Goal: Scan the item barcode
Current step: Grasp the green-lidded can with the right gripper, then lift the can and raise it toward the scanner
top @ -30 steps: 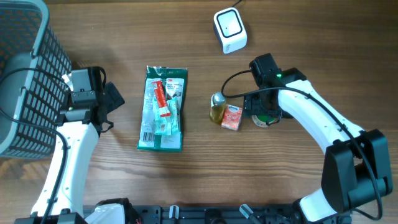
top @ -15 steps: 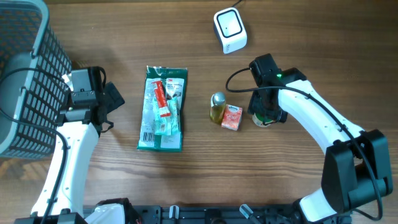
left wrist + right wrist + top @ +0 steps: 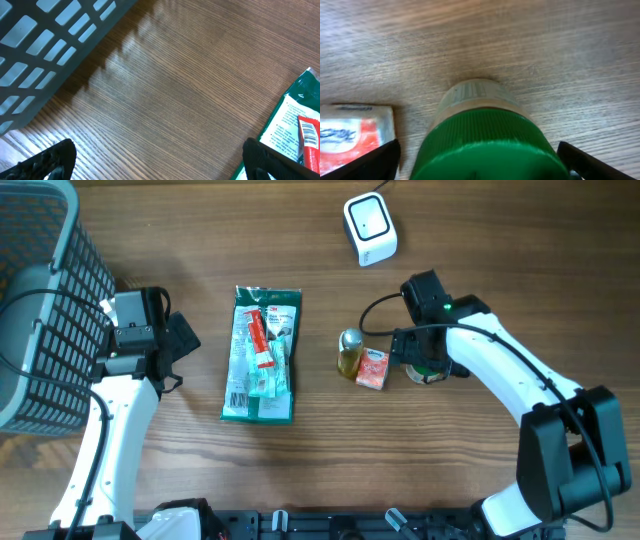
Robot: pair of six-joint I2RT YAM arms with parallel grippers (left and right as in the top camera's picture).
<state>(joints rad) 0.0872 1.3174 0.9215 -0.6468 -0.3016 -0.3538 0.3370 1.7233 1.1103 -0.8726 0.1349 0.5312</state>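
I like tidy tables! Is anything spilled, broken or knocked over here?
Nothing stands out. I see no spill on the table. The green packet lies flat, the small bottle and orange packet sit side by side, and the open right gripper straddles the green-lidded jar.
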